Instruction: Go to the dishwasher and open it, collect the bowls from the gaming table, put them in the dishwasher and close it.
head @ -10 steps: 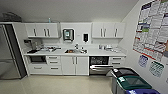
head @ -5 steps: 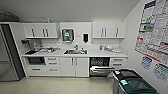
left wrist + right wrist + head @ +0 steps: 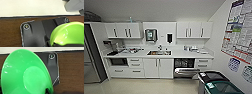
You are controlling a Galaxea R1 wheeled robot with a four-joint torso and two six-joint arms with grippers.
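The dishwasher [image 3: 184, 65] stands under the white counter, right of the sink, with its steel door [image 3: 186, 72] folded down and dark racks showing inside. In the left wrist view, the pale yellow-green bowl [image 3: 67, 33] sits in my left gripper [image 3: 52, 44], which is shut on its rim. The bright green bowl [image 3: 26, 75] shows in the right wrist view, where my right gripper [image 3: 48, 91] is shut on its edge. Both bowls hang above a dark brown surface. The gaming table is out of view.
Two lidded bins [image 3: 219, 85] stand close at the lower right, just right of the dishwasher door. A tall dark fridge [image 3: 91, 57] is at the left. White cabinets, a sink [image 3: 159, 52] and posters [image 3: 239, 30] line the walls; pale floor lies ahead.
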